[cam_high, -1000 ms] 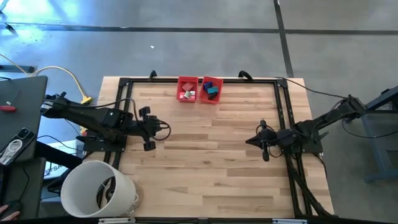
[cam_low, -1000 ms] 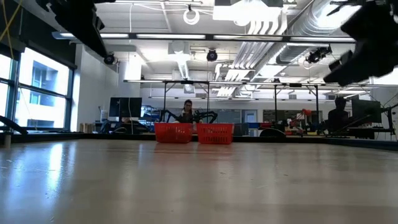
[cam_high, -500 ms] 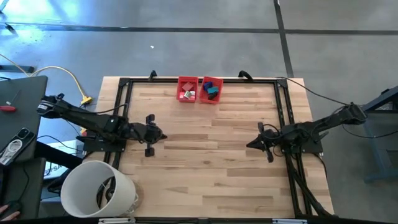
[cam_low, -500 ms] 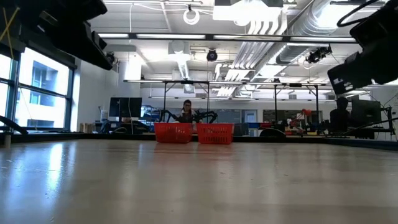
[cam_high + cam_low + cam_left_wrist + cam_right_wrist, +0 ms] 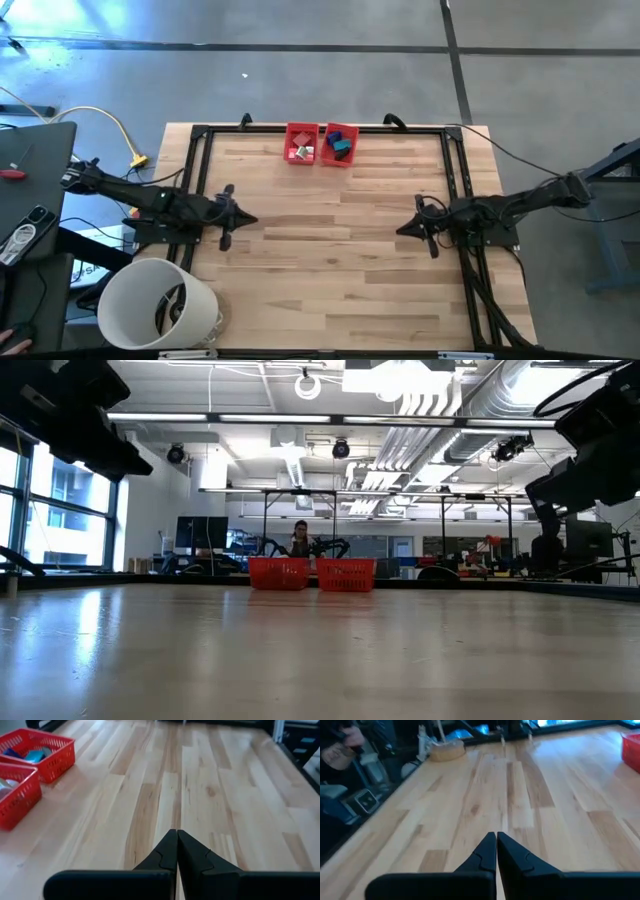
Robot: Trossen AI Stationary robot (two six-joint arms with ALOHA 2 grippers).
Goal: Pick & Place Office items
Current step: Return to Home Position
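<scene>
High view: the office items (image 5: pixel 302 151) are seen lying inside two red baskets at the middle of the far edge of the tabletop (image 5: pixel 330 270), pink and white pieces in the left basket (image 5: pixel 289 141), teal and blue ones in the right basket (image 5: pixel 353 140). The left gripper (image 5: pixel 244 218) is held near the left edge and the right gripper (image 5: pixel 401 228) near the right edge, both well apart from the baskets. Each pair of fingers (image 5: pixel 167 851) is pressed together

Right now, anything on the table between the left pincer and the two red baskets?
Nothing visible. Only bare wooden tabletop lies between the shut left pincer and the left red basket and right red basket; the office items already sit inside them.
</scene>
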